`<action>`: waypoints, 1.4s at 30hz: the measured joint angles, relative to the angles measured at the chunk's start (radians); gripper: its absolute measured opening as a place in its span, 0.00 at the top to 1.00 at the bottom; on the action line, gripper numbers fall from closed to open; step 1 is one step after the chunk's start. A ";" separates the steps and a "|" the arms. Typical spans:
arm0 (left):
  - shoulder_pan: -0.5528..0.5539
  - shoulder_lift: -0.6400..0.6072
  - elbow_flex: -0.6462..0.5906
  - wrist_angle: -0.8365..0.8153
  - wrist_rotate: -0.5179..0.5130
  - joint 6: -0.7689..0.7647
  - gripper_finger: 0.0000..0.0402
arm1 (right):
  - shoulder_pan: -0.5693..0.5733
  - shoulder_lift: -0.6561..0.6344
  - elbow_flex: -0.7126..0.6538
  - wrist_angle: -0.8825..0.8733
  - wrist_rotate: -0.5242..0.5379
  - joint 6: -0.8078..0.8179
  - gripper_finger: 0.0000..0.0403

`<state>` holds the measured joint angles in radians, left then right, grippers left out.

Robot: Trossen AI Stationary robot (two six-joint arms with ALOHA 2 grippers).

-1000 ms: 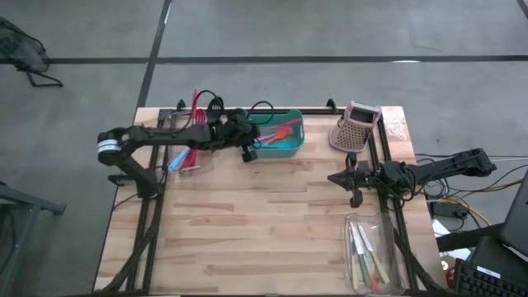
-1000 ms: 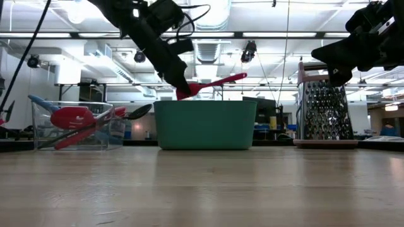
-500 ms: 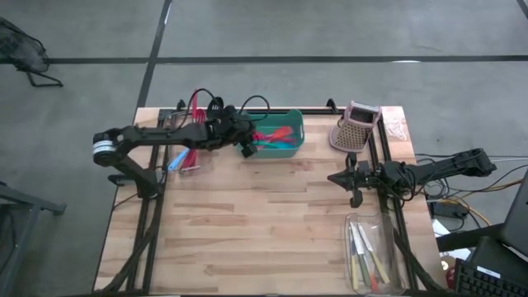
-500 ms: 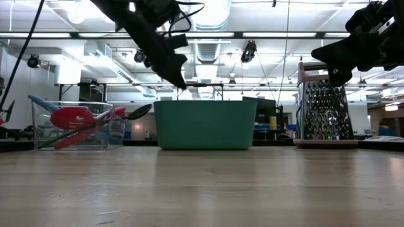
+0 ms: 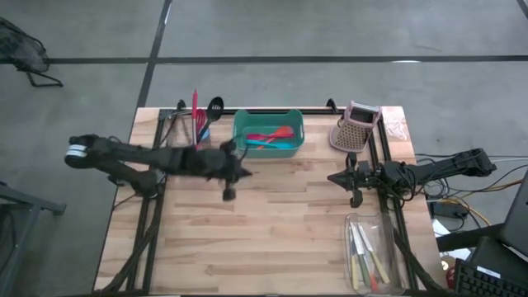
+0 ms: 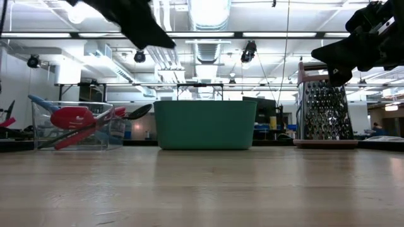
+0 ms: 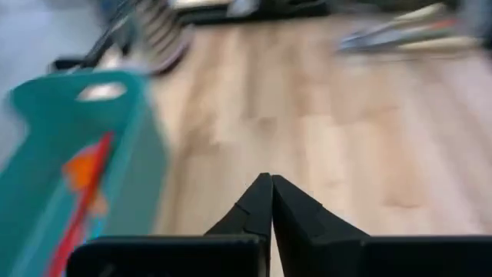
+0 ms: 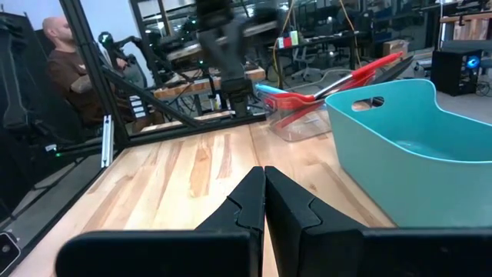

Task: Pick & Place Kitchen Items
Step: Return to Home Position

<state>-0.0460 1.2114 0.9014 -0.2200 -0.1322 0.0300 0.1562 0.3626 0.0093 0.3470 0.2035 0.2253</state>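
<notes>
The teal tub (image 5: 290, 150) stands at the table's far middle with a red spatula (image 5: 277, 132) and a blue utensil (image 5: 259, 145) lying inside; the red one also shows in the left wrist view (image 7: 81, 192). Long red and black utensils (image 5: 202, 114) stick out of a clear box (image 6: 76, 129) at the far left. My left gripper (image 5: 246, 172) is shut and empty, raised over the table just in front of the tub's left corner. My right gripper (image 5: 333, 176) is shut and empty, held above the table's right side.
A pinkish box grater (image 5: 355, 126) stands at the far right. A clear box (image 5: 371, 252) with pale-handled utensils lies at the near right. Bare wooden table (image 5: 264, 239) spreads across the middle and near side. A person (image 8: 65, 73) sits beyond the table.
My left gripper held the red spatula over the teal tub, then let it go; the spatula now lies in the tub. The gripper has since gone up and toward the table's near edge, clear of the tub.
</notes>
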 joint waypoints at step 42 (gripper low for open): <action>-0.295 -1.199 -0.733 -0.012 -0.173 -0.061 0.99 | 0.000 0.000 0.000 0.000 0.000 0.000 0.98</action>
<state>-0.3413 0.0120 0.1682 -0.2321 -0.3050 -0.0307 0.1563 0.3628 0.0093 0.3466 0.2034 0.2253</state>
